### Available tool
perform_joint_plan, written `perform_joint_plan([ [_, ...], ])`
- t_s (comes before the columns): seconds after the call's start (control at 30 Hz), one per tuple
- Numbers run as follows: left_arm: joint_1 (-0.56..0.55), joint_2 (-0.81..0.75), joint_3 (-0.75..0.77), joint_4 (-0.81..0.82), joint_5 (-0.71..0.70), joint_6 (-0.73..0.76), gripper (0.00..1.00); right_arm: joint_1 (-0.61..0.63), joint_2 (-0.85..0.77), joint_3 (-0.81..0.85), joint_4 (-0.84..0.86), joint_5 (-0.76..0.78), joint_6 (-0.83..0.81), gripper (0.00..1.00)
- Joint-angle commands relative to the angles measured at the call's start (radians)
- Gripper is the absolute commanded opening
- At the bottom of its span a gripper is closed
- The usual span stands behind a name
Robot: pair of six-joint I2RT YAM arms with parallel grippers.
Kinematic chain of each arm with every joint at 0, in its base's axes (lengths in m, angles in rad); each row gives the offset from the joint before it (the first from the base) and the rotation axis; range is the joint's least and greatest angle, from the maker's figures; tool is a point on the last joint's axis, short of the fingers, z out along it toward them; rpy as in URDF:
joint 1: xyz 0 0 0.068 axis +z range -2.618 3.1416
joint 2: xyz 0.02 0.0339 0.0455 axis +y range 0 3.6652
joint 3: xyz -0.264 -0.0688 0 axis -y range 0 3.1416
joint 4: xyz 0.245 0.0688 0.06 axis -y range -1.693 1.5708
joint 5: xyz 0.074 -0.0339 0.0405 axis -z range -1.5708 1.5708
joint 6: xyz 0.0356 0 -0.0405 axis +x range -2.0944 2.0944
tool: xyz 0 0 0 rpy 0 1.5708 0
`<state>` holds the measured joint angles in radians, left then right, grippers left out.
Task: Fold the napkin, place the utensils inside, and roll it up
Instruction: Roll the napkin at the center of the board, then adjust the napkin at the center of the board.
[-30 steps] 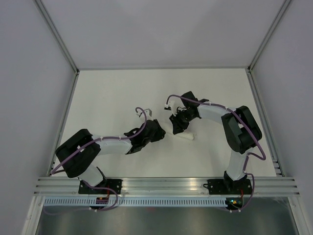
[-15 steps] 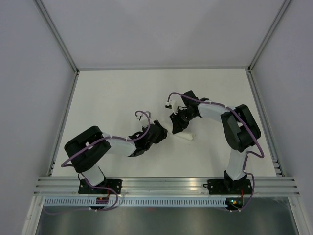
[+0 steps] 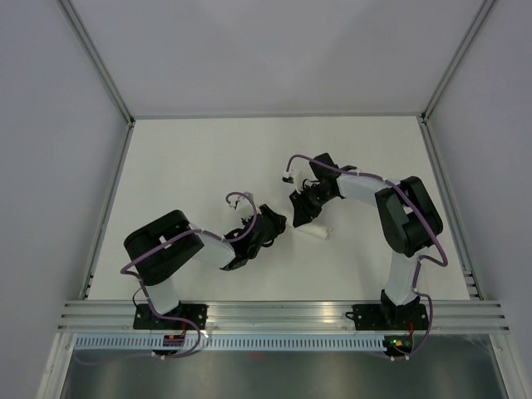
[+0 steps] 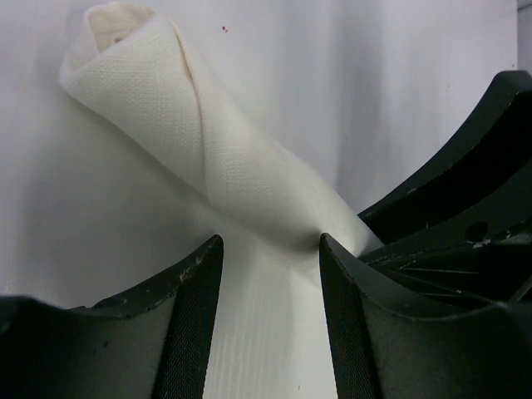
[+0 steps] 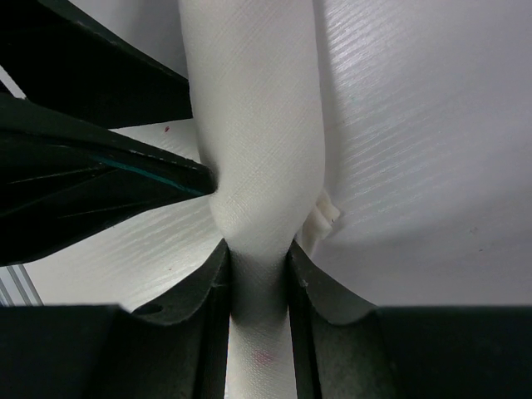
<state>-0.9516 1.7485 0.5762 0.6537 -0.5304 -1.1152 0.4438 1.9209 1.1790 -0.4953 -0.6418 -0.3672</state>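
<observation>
While the rolled napkin (image 3: 318,233) lies on the surface (image 3: 208,158), long axis left-right with its left end slightly farther, your right jaws pinch it around the middle; your left jaws stand spread beside it.

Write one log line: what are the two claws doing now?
napkin: rolled | right claw: shut on napkin | left claw: open, beside napkin

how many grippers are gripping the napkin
1. The right gripper is pinched on the middle of the rolled napkin. The left gripper is open just short of the roll and not gripping it.
</observation>
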Motion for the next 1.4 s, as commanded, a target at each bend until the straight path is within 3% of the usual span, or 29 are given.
perform_joint_plan([
  [0.0, -0.009, 0.04, -0.006, 0.119, -0.045, -0.064, 0.56, 0.007, 0.102, -0.058, -0.088, 0.103, -0.006, 0.15],
  [0.27, -0.009, 0.063, 0.042, -0.018, -0.068, -0.126, 0.54, 0.006, 0.101, -0.055, -0.095, 0.091, -0.01, 0.16],
  [0.6, 0.001, 0.077, 0.157, -0.271, -0.062, -0.095, 0.43, -0.001, 0.09, -0.045, -0.111, 0.073, -0.018, 0.17],
  [0.73, 0.014, 0.082, 0.171, -0.285, -0.049, -0.075, 0.4, -0.002, 0.087, -0.038, -0.126, 0.065, -0.025, 0.2],
  [1.07, 0.08, 0.112, 0.289, -0.42, 0.066, 0.089, 0.37, -0.028, 0.043, -0.009, -0.169, 0.033, -0.05, 0.59],
  [1.37, 0.112, 0.154, 0.398, -0.502, 0.125, 0.202, 0.4, -0.059, 0.013, 0.039, -0.204, 0.013, -0.026, 0.67],
])
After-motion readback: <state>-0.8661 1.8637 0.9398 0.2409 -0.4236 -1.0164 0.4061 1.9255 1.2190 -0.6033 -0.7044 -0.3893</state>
